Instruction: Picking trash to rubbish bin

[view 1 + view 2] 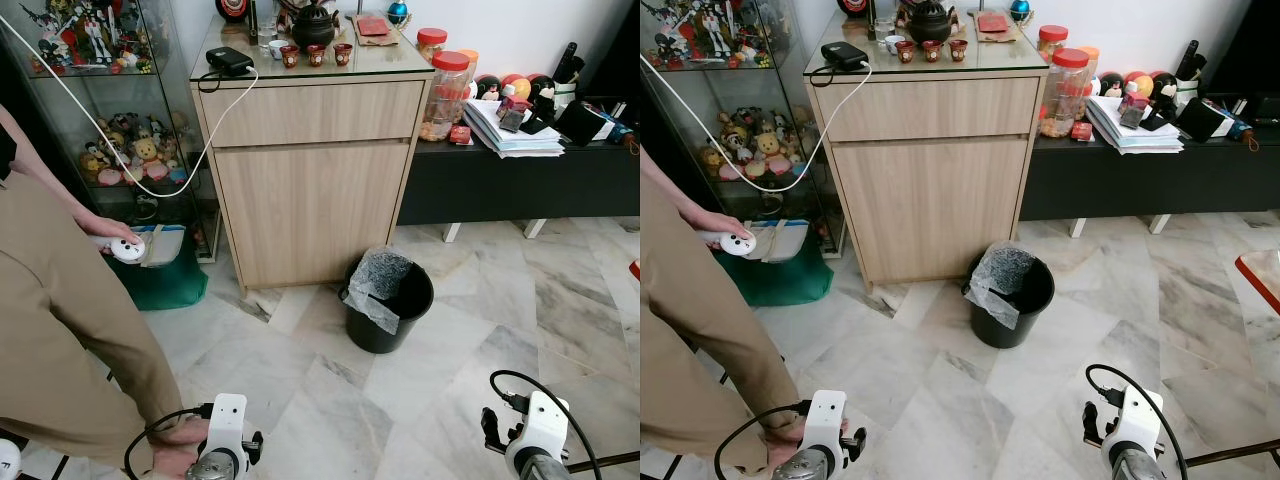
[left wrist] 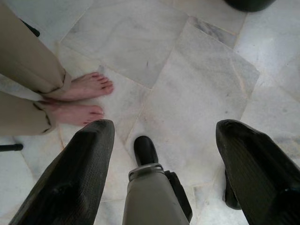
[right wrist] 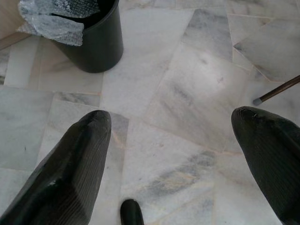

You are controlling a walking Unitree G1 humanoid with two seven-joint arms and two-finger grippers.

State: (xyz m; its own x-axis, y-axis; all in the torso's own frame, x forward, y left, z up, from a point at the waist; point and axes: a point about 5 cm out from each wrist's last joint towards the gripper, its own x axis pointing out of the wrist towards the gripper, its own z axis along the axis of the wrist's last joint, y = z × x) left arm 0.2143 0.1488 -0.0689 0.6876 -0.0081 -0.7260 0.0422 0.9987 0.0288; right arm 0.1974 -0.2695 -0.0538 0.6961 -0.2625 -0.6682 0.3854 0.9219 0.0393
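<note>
Nearest the camera, the left gripper (image 2: pixel 164 154) and the right gripper (image 3: pixel 187 159) are held low over the marble floor (image 1: pixel 300 370), each with its two black fingers spread wide apart and nothing grasped between them. The silver wrists of both arms are seen at the lower edge of the head views, the left beside a person's feet (image 1: pixel 185 437). In the left wrist view, the person's bare feet (image 2: pixel 79 98) and tan trouser cuffs are shown on the floor just beyond the gripper's fingers. The person in tan trousers (image 1: pixel 60 330) is placed at the robot's left, with a white controller (image 1: pixel 127 250) held in one hand. Farther ahead, the black rubbish bin (image 1: pixel 388 305) is set on the floor near the foot of a wooden cabinet (image 1: pixel 310 170); crumpled bubble wrap (image 1: pixel 378 280) is lodged in it and draped over its rim. Beyond, a glass display case (image 1: pixel 110 110) of figurines is seen to the left and a low black bench (image 1: pixel 520 180) carrying papers and jars to the right.
</note>
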